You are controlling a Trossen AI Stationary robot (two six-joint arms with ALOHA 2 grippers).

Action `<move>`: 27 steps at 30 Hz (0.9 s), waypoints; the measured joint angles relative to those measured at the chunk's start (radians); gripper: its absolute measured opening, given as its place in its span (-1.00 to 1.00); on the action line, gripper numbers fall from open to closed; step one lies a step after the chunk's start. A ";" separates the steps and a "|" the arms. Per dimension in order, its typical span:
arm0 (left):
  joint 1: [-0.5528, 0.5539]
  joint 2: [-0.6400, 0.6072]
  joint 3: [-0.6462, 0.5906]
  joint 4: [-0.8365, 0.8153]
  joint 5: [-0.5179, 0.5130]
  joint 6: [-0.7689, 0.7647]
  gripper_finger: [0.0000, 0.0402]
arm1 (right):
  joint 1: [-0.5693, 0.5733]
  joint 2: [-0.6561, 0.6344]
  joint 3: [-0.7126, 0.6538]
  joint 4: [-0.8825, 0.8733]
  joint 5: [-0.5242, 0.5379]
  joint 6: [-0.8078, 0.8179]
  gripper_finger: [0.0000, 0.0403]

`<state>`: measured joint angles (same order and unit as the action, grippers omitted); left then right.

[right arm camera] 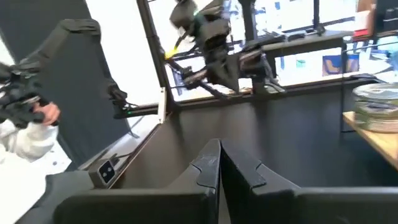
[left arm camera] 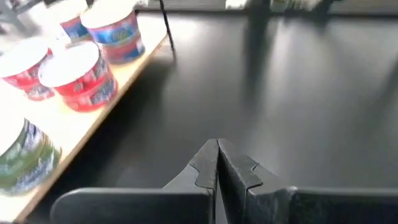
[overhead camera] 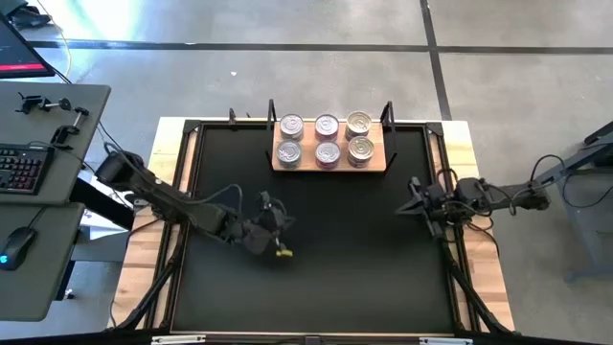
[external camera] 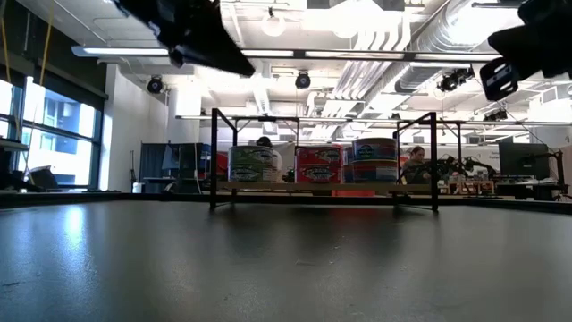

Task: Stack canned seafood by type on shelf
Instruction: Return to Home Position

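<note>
The light-brown wooden shelf (overhead camera: 330, 161) with thin black posts stands near the table's far edge. The canned seafood sits on it as stacks in two rows of three: green-sided (external camera: 255, 165), red-sided (external camera: 319, 165) and blue-sided (external camera: 375, 160) tins in the low view. My left gripper (overhead camera: 272, 213) hovers above the table left of centre, fingers shut (left arm camera: 217, 163) on nothing. My right gripper (overhead camera: 414, 196) waits near the table's right edge, fingers shut (right arm camera: 219, 163) on nothing. In the left wrist view red tins (left arm camera: 78, 73) and a green tin (left arm camera: 22, 158) show on the board.
A black tabletop (overhead camera: 316, 268) spreads in front of the shelf, with a raised frame at its edges. A desk with keyboard (overhead camera: 21, 168) and mouse stands left of the table. A person's hand in a white sleeve (right arm camera: 28, 127) shows in the right wrist view, beyond the table.
</note>
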<state>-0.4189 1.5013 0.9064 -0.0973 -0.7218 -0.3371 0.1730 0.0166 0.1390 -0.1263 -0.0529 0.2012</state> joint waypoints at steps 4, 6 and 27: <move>0.045 -0.099 -0.123 0.202 0.062 0.081 -1.00 | 0.000 -0.001 -0.054 0.087 -0.018 -0.023 -0.99; 0.063 -0.164 -0.223 0.348 0.132 0.113 -1.00 | 0.000 0.001 -0.074 0.128 -0.019 -0.041 -0.99; 0.334 -1.180 -0.751 0.256 0.516 0.157 -1.00 | 0.000 0.003 -0.082 0.096 -0.017 -0.045 -0.99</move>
<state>-0.0851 0.3213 0.1554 0.1590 -0.2057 -0.1803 0.1730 0.0193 0.0574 -0.0305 -0.0696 0.1566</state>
